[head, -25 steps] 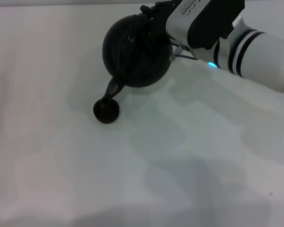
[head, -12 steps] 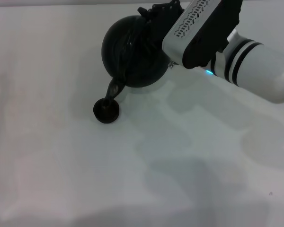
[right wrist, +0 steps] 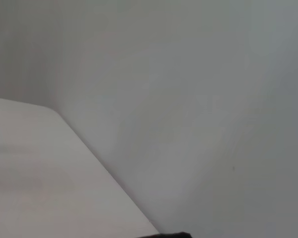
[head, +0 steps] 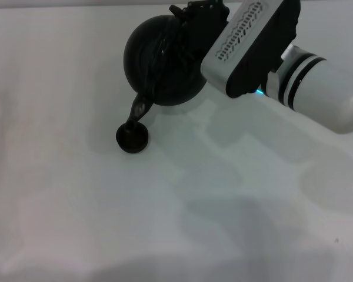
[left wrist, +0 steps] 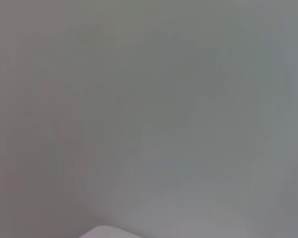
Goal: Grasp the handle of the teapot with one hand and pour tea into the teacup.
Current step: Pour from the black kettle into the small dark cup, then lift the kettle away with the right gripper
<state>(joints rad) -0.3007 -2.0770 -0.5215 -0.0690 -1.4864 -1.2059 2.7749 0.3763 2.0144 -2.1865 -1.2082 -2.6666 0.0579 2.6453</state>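
Note:
In the head view the round matte-black teapot (head: 159, 64) hangs tipped at the back of the table, its short spout (head: 138, 109) pointing down. The spout's dark tip sits just over the rim of the tiny dark teacup (head: 132, 138). My right gripper (head: 197, 13) reaches in from the right over the pot's top and is shut on the ribbed black handle (head: 167, 42). The white vented wrist housing (head: 247, 44) covers the pot's right side. No stream of tea can be made out. My left gripper shows in no view.
The white table (head: 76, 205) spreads around the cup, with soft shadows under my right arm. The right wrist view holds only a table edge (right wrist: 89, 148) and a pale wall. A plain grey surface fills the left wrist view.
My right wrist has rolled and lifted, tipping the teapot further. The spout has swung steeper toward the teacup. The cup has stayed in place.

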